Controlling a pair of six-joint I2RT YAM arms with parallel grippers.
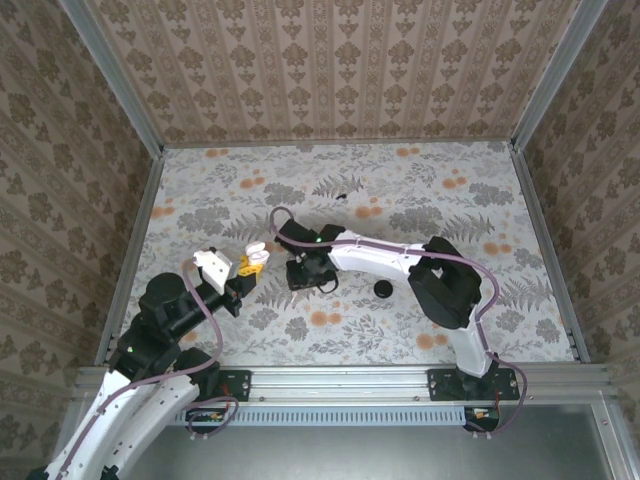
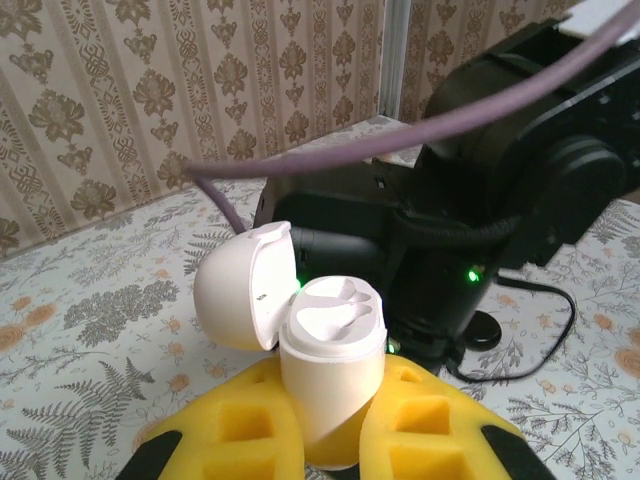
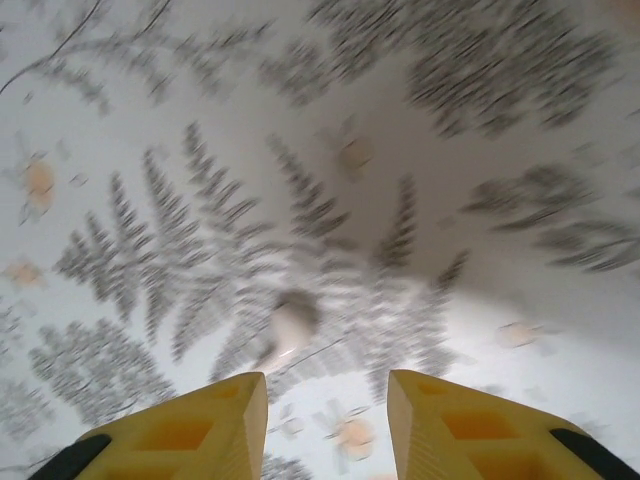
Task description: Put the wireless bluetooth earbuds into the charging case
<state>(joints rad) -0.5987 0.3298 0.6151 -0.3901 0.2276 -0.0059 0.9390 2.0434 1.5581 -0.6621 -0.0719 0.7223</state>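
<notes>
- Surface (image 1: pixel 470 215): floral print, patterned walls around it. The charging case (image 2: pixel 330 345) is held off it, not resting on it.
- Right arm (image 1: pixel 385 258): comes in from the right of the case, and its black wrist stands close behind the case in the left wrist view.
- Left end effector (image 2: pixel 335 430): yellow pads clamped on the lower body of the case, which sits roughly upright with its mouth upward.
- Right end effector (image 3: pixel 325 395): fingers apart with nothing between them, aimed down at the surface just right of the case. This view is motion-blurred.
- Case: white, lid swung open to the left, both wells apparently empty. Judged light, rigid and smooth-shelled; the low hold leaves the mouth clear.
- Black disc (image 1: pixel 383 289): on the surface right of the case, past the right end effector. Its identity is unclear.
- Dark speck: on the surface beyond and right of the case, too small to name.
- Earbud (image 1: pixel 341 196): a pale lump on the surface ahead of the right fingers, blurred in the right wrist view.
  - Judged tiny, light, hard and slick, so it is likely to roll or pop free.
  - Best pinched gently across its broad sides with the pad tips.
</notes>
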